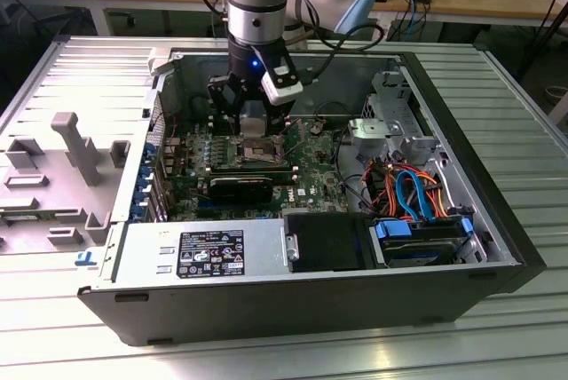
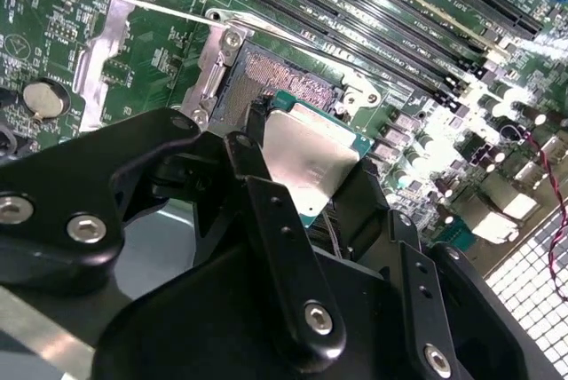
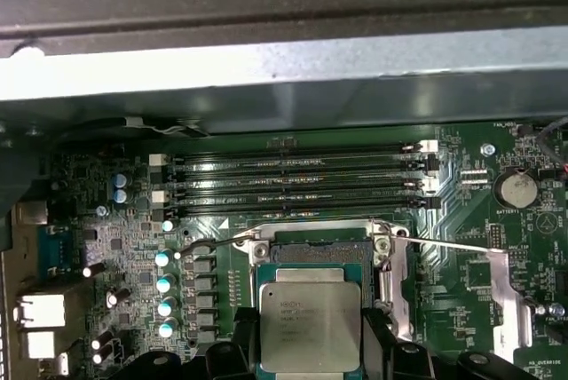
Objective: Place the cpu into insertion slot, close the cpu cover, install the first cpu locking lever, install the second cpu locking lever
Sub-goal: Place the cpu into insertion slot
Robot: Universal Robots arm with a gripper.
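My gripper [image 1: 253, 118] reaches down into the open computer case, over the motherboard. It is shut on the cpu [image 3: 309, 327], a flat square chip with a silver top and green edge, with a black finger on either side. In the second wrist view the cpu [image 2: 306, 156] hangs close over the near part of the insertion slot [image 2: 282, 76], whose dark pin field shows beyond the chip. The slot [image 3: 321, 250] has a silvery rim. The cpu cover [image 3: 508, 284] lies swung open beside the slot. Thin wire levers [image 3: 444, 244] stick out from the slot's corners.
Long black memory slots [image 3: 293, 180] run just beyond the socket. A long black block [image 1: 235, 187] lies in front of the socket. The power supply [image 1: 200, 251], a drive bay with orange and blue cables [image 1: 410, 192] and the case walls [image 1: 169, 87] hem in the board.
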